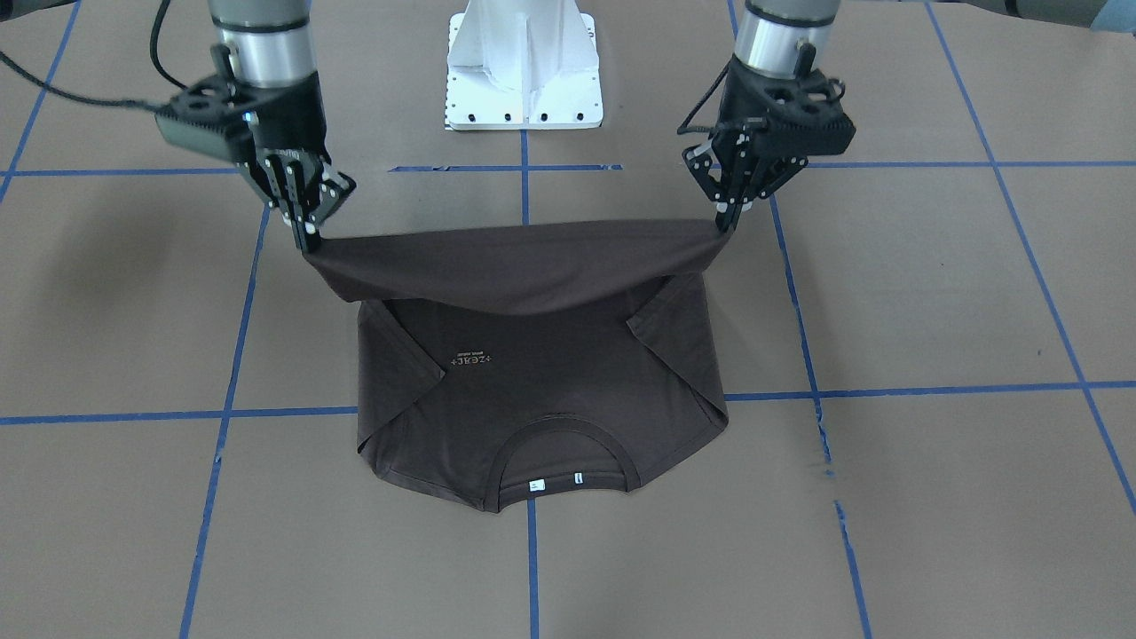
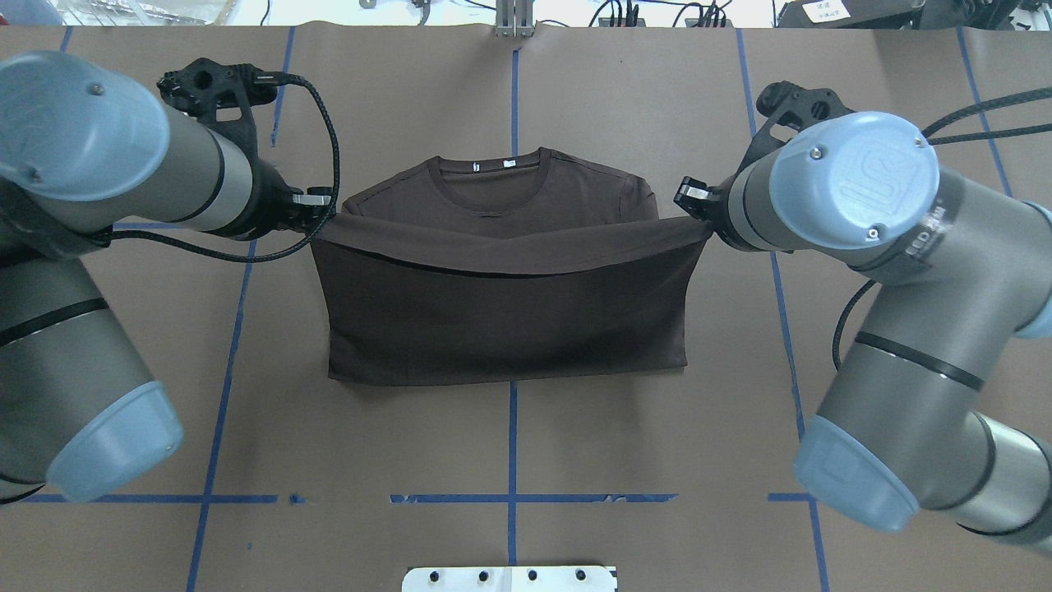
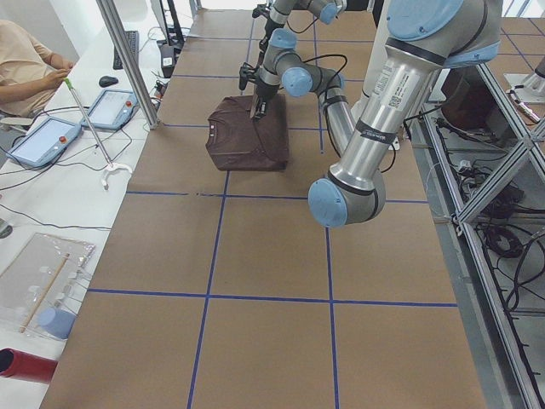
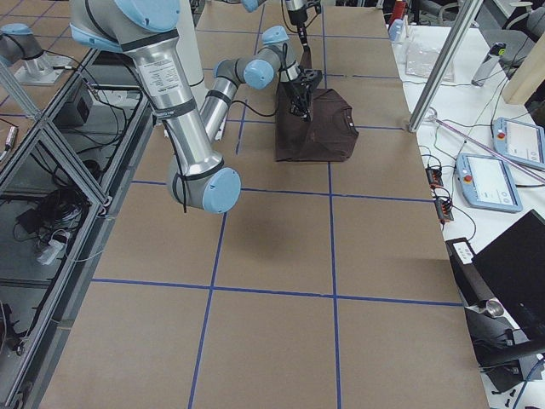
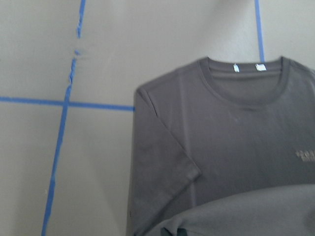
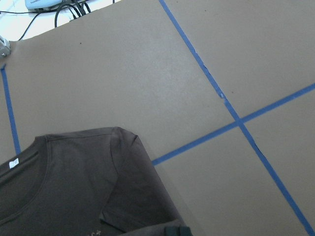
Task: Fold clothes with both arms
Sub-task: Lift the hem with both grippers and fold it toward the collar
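Observation:
A dark brown T-shirt (image 1: 541, 390) lies flat on the brown table, its collar (image 1: 568, 461) and white tags on the side away from the robot and both sleeves folded inward. Pale lettering (image 1: 471, 361) shows on the chest. The bottom hem (image 1: 515, 257) is lifted off the table and stretched between the arms. My left gripper (image 1: 729, 222) is shut on one hem corner and my right gripper (image 1: 309, 238) on the other. From overhead the raised hem (image 2: 509, 251) hangs over the shirt's middle, between the left gripper (image 2: 325, 210) and the right gripper (image 2: 699, 212).
The white pedestal base (image 1: 524, 71) stands behind the shirt at the robot's side. Blue tape lines (image 1: 222, 413) grid the table. A seated person (image 3: 25, 60) and control pendants (image 3: 47, 141) are beyond the table's far edge.

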`<state>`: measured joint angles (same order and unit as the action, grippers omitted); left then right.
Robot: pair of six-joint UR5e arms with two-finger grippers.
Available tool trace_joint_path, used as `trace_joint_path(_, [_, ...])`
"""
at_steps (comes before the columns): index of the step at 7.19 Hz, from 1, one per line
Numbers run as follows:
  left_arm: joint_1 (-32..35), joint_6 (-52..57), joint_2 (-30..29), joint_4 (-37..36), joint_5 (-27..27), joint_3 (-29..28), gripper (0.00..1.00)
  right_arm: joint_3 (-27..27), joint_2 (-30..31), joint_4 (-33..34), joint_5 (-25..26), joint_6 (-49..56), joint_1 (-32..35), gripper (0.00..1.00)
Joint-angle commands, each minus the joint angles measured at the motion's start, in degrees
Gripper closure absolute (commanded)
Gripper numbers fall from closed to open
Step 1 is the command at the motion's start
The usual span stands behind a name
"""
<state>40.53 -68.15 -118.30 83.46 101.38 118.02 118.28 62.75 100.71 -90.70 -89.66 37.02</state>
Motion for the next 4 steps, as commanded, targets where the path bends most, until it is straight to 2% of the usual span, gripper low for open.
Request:
trace_joint_path(1, [0.8,0.2,-0.7,10.2,-0.1,-11.1,1.00,-14.3,-3.3,-12.0,-0.1,0.5,2.4,1.00])
trace_joint_path(4, [0.8,0.7,-1.9,18.0,-1.6,-21.0,1.00,-30.7,-9.3,-21.9,0.1,0.5,3.2,1.00])
